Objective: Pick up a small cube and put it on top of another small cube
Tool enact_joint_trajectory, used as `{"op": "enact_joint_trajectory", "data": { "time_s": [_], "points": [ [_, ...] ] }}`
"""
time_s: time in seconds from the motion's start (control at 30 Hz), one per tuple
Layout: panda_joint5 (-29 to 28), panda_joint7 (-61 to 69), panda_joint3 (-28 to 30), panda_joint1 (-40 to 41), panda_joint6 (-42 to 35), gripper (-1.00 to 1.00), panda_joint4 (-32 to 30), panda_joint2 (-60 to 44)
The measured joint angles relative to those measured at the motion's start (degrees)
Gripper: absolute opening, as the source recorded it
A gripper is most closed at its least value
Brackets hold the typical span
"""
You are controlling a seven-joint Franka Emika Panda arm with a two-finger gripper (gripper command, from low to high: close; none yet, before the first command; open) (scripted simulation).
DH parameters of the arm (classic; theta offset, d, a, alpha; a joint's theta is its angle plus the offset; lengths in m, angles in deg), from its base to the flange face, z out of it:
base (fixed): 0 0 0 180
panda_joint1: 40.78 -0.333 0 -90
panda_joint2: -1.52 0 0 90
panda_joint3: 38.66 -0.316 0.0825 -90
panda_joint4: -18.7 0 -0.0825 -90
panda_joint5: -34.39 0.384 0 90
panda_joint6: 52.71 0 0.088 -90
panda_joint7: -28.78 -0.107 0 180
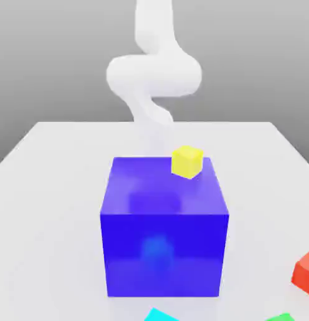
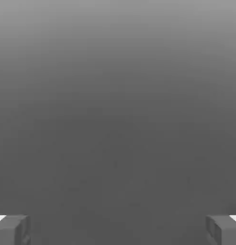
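A small red cube (image 1: 305,273) lies on the white table at the exterior view's right edge, partly cut off by the picture's border. My gripper (image 2: 118,230) is open in the hand view: its grey fingertips (image 2: 12,229) stand far apart with nothing between them, and plain grey lies ahead. The white arm (image 1: 153,75) rises at the back of the table and drops behind the big blue cube (image 1: 163,226). The red cube lies well to the right of the arm and nearer the camera.
The large glossy blue cube fills the middle of the table. A small yellow cube (image 1: 187,162) sits at its far top edge; whether on it or behind it I cannot tell. A cyan piece (image 1: 160,315) and a green piece (image 1: 281,318) peek in at the front edge.
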Motion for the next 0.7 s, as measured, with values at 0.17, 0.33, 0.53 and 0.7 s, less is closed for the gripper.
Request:
{"op": "enact_joint_trajectory", "data": {
  "time_s": [0.17, 0.33, 0.53, 0.7],
  "points": [
    [-2.69, -1.83, -5.21, -0.61, 3.0, 0.0, -0.19, -10.67],
    [-5.83, -3.96, -10.03, -1.58, 5.91, 0.0, -0.38, -21.02],
    [-10.2, -6.94, -14.71, -3.86, 9.3, 0.0, -0.57, -33.57],
    [-13.34, -9.07, -16.79, -8.35, 12.18, 0.0, -0.75, -43.95]
  ]
}}
